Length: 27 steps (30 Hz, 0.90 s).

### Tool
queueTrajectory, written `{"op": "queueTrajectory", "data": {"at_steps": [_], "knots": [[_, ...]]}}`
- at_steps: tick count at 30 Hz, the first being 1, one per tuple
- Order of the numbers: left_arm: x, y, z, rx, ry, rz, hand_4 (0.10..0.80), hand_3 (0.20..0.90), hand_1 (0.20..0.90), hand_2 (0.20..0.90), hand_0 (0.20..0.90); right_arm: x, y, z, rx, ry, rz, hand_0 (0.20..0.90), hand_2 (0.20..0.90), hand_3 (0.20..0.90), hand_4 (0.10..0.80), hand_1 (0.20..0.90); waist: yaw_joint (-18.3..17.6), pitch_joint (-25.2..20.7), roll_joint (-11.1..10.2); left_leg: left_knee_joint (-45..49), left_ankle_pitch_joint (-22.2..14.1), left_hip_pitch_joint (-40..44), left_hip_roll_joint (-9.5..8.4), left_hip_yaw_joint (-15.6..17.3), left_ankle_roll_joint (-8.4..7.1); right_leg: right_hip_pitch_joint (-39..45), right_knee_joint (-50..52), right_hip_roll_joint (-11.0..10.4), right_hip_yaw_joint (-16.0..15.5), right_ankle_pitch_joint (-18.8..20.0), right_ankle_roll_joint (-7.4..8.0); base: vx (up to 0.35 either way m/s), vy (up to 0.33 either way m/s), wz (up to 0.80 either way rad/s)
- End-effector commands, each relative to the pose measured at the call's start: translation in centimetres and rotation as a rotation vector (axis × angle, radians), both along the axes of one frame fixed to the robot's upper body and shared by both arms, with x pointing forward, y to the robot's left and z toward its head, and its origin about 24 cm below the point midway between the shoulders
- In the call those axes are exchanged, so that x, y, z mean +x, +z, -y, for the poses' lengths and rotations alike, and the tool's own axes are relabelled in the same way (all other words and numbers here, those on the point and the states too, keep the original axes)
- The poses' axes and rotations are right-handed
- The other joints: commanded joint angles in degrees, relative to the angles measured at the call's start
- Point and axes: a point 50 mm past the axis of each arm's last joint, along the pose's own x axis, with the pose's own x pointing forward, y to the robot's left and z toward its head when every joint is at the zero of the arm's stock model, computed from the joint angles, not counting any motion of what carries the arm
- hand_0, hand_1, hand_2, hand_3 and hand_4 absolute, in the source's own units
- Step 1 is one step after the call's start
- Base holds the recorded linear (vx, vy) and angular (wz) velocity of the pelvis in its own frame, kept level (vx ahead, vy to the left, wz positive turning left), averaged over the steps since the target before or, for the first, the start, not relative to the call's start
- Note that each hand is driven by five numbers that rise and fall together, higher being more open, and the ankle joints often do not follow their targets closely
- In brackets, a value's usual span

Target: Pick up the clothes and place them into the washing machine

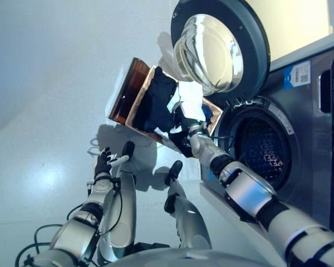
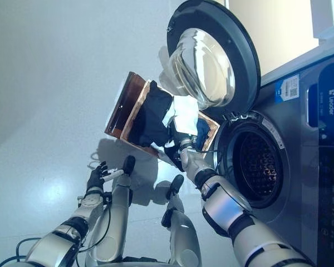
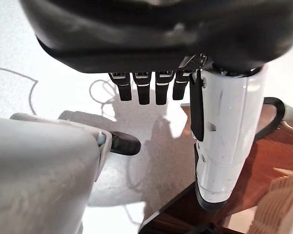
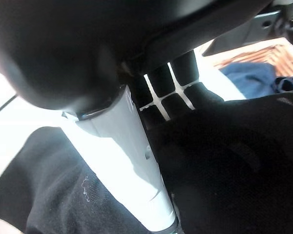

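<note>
The right hand pinches dark clothes in the basket beside it. Lift clear of the rim before swinging to the washing machine (door open). Left hand hangs spread.

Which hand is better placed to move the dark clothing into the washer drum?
Right. The right hand is already curled into the dark clothing in the brown woven basket, beside the open washing machine drum. The left hand hangs low, holding nothing.
</note>
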Motion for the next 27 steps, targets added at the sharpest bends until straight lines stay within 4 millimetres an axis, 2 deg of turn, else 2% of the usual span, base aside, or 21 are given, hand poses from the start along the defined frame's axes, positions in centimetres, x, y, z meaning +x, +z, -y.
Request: {"op": "queueTrajectory", "data": {"at_steps": [1,6,9,10,11,12,13,14,15,17,19,21,22,23,24,26,27], "knots": [[-0.5,-0.5,1.1,0.008,-0.036,-0.001,0.800,0.900,0.900,0.900,0.900,1.3,3.1,2.9,0.012,-0.065,0.145,0.200,0.200,0.200,0.300,0.200,0.5,-1.5,4.8,-17.7,7.9,6.2,1.45,-1.4,-2.44,5.0,2.9,-0.8,0.7,-2.4,2.91,0.018,-0.001,-0.21],[-0.7,-0.8,0.8,0.013,-0.028,-0.021,0.800,0.900,0.900,0.900,0.900,1.0,2.6,3.1,0.075,-0.073,0.133,0.200,0.200,0.200,0.300,0.200,-0.3,-2.8,4.7,-17.7,7.4,7.4,1.60,-0.6,-2.33,5.3,3.0,-1.0,1.3,-2.6,2.85,0.019,-0.005,-0.13],[-1.1,-1.0,0.6,0.015,-0.012,-0.036,0.800,0.900,0.900,0.900,0.900,0.5,2.3,2.5,0.296,-0.093,0.120,0.200,0.200,0.200,0.300,0.200,-0.7,-3.3,4.8,-17.7,7.0,8.3,1.65,0.1,-2.27,5.8,3.1,-1.0,1.5,-2.9,2.87,0.016,0.002,-0.05],[-1.1,-1.0,0.6,0.015,-0.012,-0.036,0.800,0.900,0.900,0.900,0.900,0.5,2.3,2.5,0.296,-0.093,0.120,0.200,0.200,0.200,0.300,0.200,-0.8,-3.4,4.8,-17.7,7.1,8.1,1.61,0.0,-2.25,5.6,3.1,-1.1,1.4,-2.8,2.88,0.040,-0.004,-0.08],[-1.6,-1.4,0.4,0.016,0.001,-0.060,0.800,0.900,0.900,0.900,0.900,-0.1,1.9,1.9,0.503,-0.115,0.096,0.200,0.200,0.200,0.300,0.200,-1.1,-3.8,4.7,-17.7,6.7,9.1,1.78,0.6,-2.23,6.1,3.4,-1.2,1.8,-3.0,2.89,0.031,0.001,-0.09],[-1.6,-1.4,0.4,0.016,0.001,-0.060,0.800,0.900,0.900,0.900,0.900,-0.1,1.9,1.9,0.503,-0.115,0.097,0.200,0.200,0.200,0.300,0.200,-1.2,-3.9,4.7,-17.7,6.8,8.9,1.74,0.6,-2.22,6.0,3.3,-1.2,1.7,-2.9,2.90,0.056,-0.003,-0.09],[-2.2,-1.9,0.2,0.017,0.008,-0.090,0.800,0.900,0.900,0.900,0.900,-0.9,0.8,1.5,0.709,-0.149,0.043,0.200,0.200,0.200,0.300,0.200,-1.4,-4.3,4.8,-17.7,6.5,10.0,1.74,1.1,-2.18,6.5,3.6,-1.4,2.1,-3.1,2.92,0.037,0.002,-0.08],[-2.6,-2.2,0.1,0.020,0.010,-0.110,0.800,0.900,0.900,0.900,0.900,-1.3,0.3,1.3,0.813,-0.164,0.018,0.200,0.200,0.200,0.300,0.200,-1.6,-4.6,4.8,-17.7,6.3,10.5,1.77,1.4,-2.16,6.7,3.6,-1.6,2.1,-3.1,2.97,0.037,0.002,-0.10],[-2.6,-2.2,0.1,0.020,0.010,-0.109,0.800,0.900,0.900,0.900,0.900,-1.3,0.3,1.3,0.813,-0.164,0.018,0.200,0.200,0.200,0.300,0.200,-1.7,-4.7,4.8,-17.7,6.4,10.3,1.74,1.4,-2.14,6.6,3.6,-1.6,2.1,-3.0,2.98,0.029,0.006,-0.10],[-3.7,-3.0,-0.1,0.019,0.025,-0.148,0.800,0.900,0.900,0.900,0.900,-2.4,-1.0,0.8,1.019,-0.191,-0.039,0.200,0.200,0.200,0.300,0.200,-2.0,-5.4,5.3,-17.7,5.8,11.8,1.59,2.4,-2.00,7.2,3.8,-1.9,2.7,-3.2,3.10,0.042,0.027,-0.10],[-3.9,-3.2,-0.2,0.019,0.028,-0.158,0.800,0.900,0.900,0.900,0.900,-2.7,-1.3,0.7,1.082,-0.200,-0.052,0.200,0.200,0.200,0.300,0.200,-2.2,-5.8,5.5,-17.6,5.6,12.0,1.52,2.6,-1.90,7.2,3.8,-2.1,2.8,-3.2,3.17,0.035,0.040,-0.18],[-4.7,-3.7,-0.3,0.026,0.031,-0.192,0.800,0.900,0.900,0.900,0.900,-3.5,-2.1,0.3,1.318,-0.251,-0.080,0.200,0.200,0.200,0.300,0.200,-2.5,-6.4,6.2,-17.4,5.0,13.1,1.33,3.5,-1.78,7.7,3.9,-2.5,3.4,-3.2,3.30,0.038,0.048,-0.20],[-4.7,-3.7,-0.3,0.026,0.031,-0.192,0.800,0.900,0.900,0.900,0.900,-3.5,-2.1,0.3,1.318,-0.251,-0.080,0.200,0.200,0.200,0.300,0.200,-2.5,-6.4,6.2,-17.4,5.0,13.1,1.33,3.5,-1.78,7.7,3.9,-2.5,3.4,-3.2,3.30,0.037,0.046,-0.17],[-4.9,-3.8,-0.3,0.025,0.033,-0.201,0.800,0.900,0.900,0.900,0.900,-4.1,-2.8,-0.1,1.442,-0.278,-0.117,0.200,0.200,0.200,0.300,0.200,-2.9,-7.2,6.6,-17.5,4.7,13.7,1.04,4.1,-1.67,7.7,3.7,-2.8,3.6,-2.8,3.47,0.028,0.031,-0.14],[-4.9,-3.8,-0.3,0.025,0.033,-0.202,0.800,0.900,0.900,0.900,0.900,-4.1,-2.8,-0.1,1.442,-0.278,-0.118,0.200,0.200,0.200,0.300,0.200,-2.9,-7.3,6.6,-17.5,4.7,13.7,1.04,4.1,-1.67,7.7,3.7,-2.8,3.6,-2.8,3.47,0.051,0.045,-0.26],[-5.1,-4.0,-0.1,0.015,0.025,-0.202,0.800,0.900,0.900,0.900,0.900,-4.5,-2.7,-0.2,1.629,-0.289,-0.107,0.200,0.200,0.200,0.300,0.200,-3.3,-7.9,7.4,-17.6,4.2,14.5,0.83,5.0,-1.62,8.2,3.2,-3.3,4.0,-2.4,3.74,0.036,0.030,-0.28],[-5.1,-4.0,-0.1,0.015,0.025,-0.202,0.800,0.900,0.900,0.900,0.900,-4.5,-2.7,-0.2,1.629,-0.289,-0.107,0.200,0.200,0.200,0.300,0.200,-3.3,-8.0,7.4,-17.6,4.3,14.3,0.81,5.0,-1.61,8.0,3.2,-3.3,4.0,-2.3,3.75,0.017,0.041,-0.19]]}}
